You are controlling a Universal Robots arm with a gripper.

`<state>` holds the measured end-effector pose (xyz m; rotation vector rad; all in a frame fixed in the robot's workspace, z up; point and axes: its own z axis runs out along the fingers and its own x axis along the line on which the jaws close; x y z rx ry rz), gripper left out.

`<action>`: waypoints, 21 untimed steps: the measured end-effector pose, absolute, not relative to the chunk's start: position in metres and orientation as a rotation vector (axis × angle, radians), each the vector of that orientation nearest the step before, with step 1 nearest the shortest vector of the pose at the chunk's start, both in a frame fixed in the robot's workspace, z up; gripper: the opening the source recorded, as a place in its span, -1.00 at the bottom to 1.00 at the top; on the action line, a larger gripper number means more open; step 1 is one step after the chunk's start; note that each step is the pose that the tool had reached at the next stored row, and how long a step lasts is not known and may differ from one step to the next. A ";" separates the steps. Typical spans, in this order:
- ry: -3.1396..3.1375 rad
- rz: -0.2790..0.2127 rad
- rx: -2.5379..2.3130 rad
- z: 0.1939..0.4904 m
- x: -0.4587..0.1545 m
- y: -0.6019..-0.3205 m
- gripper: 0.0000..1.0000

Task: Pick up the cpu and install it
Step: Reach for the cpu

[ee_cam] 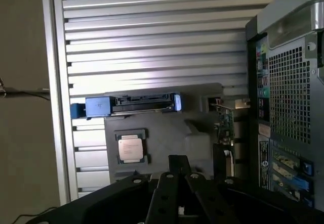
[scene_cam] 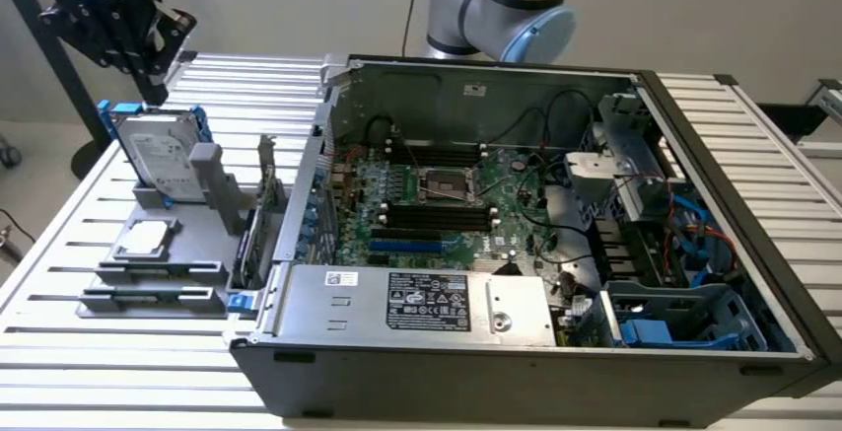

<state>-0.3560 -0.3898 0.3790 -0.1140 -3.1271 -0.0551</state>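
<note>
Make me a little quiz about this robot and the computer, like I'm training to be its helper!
1. True or false: the cpu already sits in the socket inside the computer case.
2. Where is the gripper?
A) inside the computer case
B) outside the case, on the side where the hard drive stands
C) clamped on the cpu
3. Fill in: the hard drive sits in a ____ bracket.

Key: 1 false, the cpu lies flat on a grey holder beside the case; 2 B; 3 blue.
</note>
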 end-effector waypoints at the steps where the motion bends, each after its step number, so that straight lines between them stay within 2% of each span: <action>1: -3.126 -0.051 -0.114 0.379 -0.361 -0.390 -0.79; 13: -3.115 -0.018 -0.114 0.375 -0.413 -0.386 -0.79; 21: -3.114 -0.017 -0.113 0.375 -0.414 -0.386 -0.79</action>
